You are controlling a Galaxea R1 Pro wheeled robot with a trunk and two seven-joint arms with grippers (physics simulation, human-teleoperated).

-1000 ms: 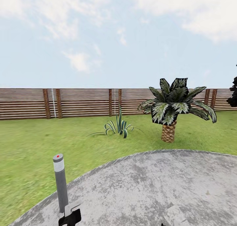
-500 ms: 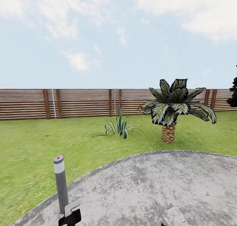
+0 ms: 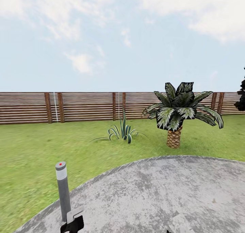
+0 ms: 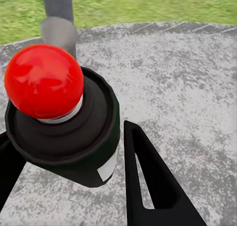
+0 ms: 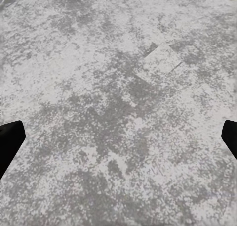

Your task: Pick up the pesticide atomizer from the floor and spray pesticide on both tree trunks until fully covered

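My left gripper [image 4: 66,132] is shut on the pesticide atomizer [image 4: 44,82], which in the left wrist view is a black-bodied canister with a round red top and a small white label, with one dark finger [image 4: 148,186] against its side. In the head view the left gripper [image 3: 72,224] sits at the bottom edge, just over the grey paving. My right gripper [image 5: 118,139] hangs open above bare paving, with its dark fingertips [image 5: 10,142] at the picture's two sides. Around me lies the garden lawn [image 3: 34,148]. Both trees are at least partly in view.
A grey bollard [image 3: 63,190] with a red dot stands just beyond the left gripper at the edge of the round grey paving [image 3: 163,192]. On the grass stand a short palm [image 3: 180,112] and a spiky plant [image 3: 123,130]. The brown slat fence [image 3: 85,106] closes the back; a dark conifer [image 3: 241,97] shows at the far right.
The whole head view has slid down a little, so the camera moved. The bollard sits slightly lower in the picture. The left gripper holds its place at the bottom edge.
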